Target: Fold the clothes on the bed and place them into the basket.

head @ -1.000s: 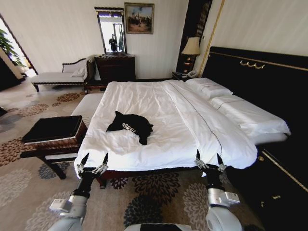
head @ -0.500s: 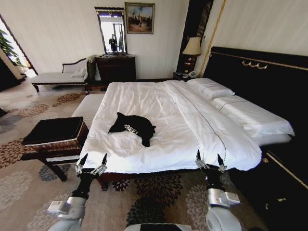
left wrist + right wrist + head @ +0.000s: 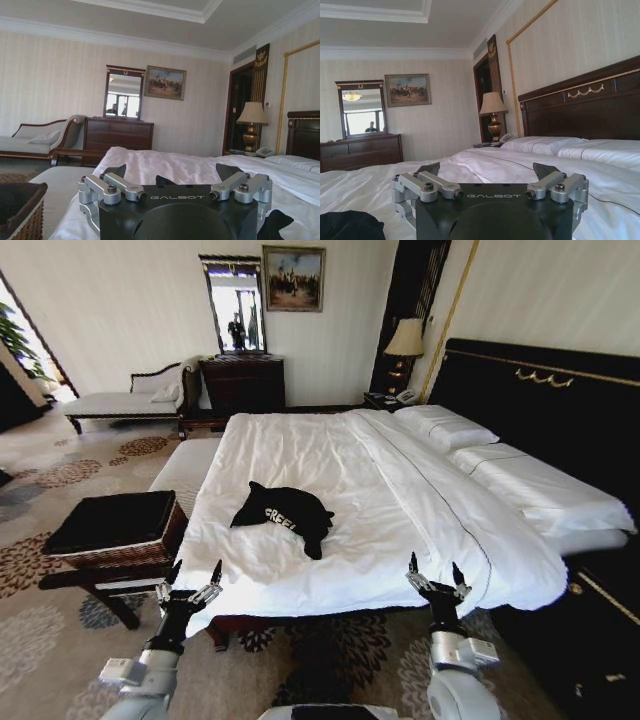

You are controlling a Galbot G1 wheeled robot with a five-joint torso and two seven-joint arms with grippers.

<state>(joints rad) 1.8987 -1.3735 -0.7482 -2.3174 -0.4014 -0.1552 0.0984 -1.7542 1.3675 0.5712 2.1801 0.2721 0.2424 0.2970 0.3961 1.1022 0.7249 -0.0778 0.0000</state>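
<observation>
The robot has rolled closer, so the crumpled black T-shirt [image 3: 285, 517] on the bed [image 3: 400, 500] now lies just beyond its two spread, empty grippers, left [image 3: 190, 584] and right [image 3: 433, 577], basket [image 3: 115, 532] beside the left one.

Left gripper [image 3: 175, 172], fingers [image 3: 116, 171] apart, before the bed [image 3: 175, 167].
</observation>
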